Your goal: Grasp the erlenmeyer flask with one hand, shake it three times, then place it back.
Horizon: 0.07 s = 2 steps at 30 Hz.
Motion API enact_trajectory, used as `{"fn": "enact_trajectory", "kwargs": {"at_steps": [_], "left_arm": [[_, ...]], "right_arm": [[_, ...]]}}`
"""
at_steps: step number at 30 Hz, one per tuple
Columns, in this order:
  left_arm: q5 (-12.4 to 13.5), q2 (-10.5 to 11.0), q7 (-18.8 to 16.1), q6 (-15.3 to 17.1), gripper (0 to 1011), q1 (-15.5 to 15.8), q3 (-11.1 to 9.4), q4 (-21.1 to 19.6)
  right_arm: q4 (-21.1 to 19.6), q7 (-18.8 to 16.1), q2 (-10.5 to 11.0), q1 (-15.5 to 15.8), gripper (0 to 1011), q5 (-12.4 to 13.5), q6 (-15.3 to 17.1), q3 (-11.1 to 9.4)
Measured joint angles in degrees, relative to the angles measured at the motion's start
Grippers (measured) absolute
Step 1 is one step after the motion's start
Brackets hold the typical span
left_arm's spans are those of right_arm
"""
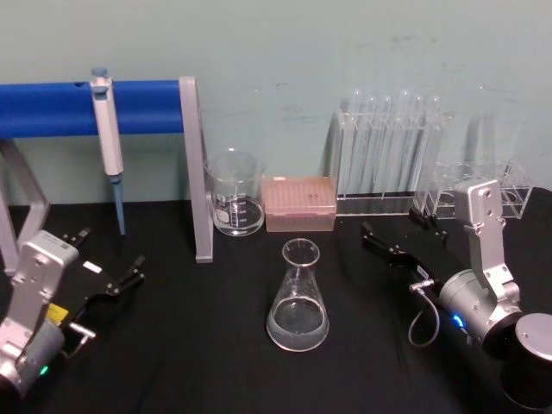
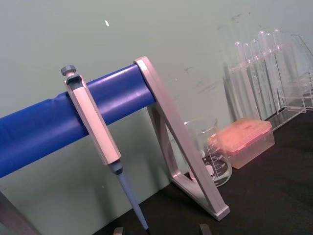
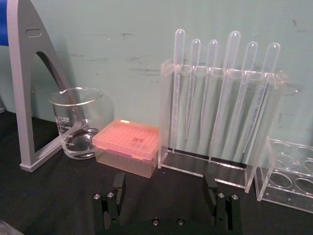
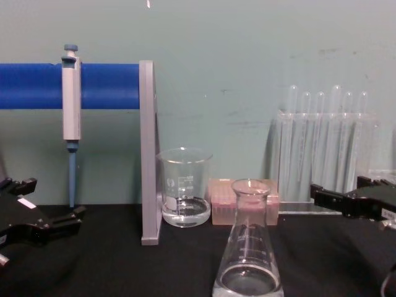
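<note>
Sitting untouched on the table [image 1: 172, 362] just in front of the pink tip box, the flask [image 1: 298, 297] looks parked for an easy side grab, with the open right gripper [image 1: 404, 240] off to its right and the left gripper [image 1: 110, 264], also open, idling well left.

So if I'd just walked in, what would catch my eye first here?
Probably the erlenmeyer flask, standing alone at the middle of the black table with a little clear liquid in it. Next, the blue bar at the back left with a pipette hanging on it. The left gripper and right gripper wait open on either side.
</note>
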<state>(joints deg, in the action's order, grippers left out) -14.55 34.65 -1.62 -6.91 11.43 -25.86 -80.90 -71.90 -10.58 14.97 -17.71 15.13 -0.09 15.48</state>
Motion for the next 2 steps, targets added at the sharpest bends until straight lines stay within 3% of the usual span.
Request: {"fn": "enact_trajectory", "kwargs": {"at_steps": [2], "left_arm": [[0.0,0.0,0.0,0.0,1001,0.0,0.0,0.0]], "right_arm": [[0.0,-0.01,0.01,0.0,1000,0.02,0.0,0.01]]}}
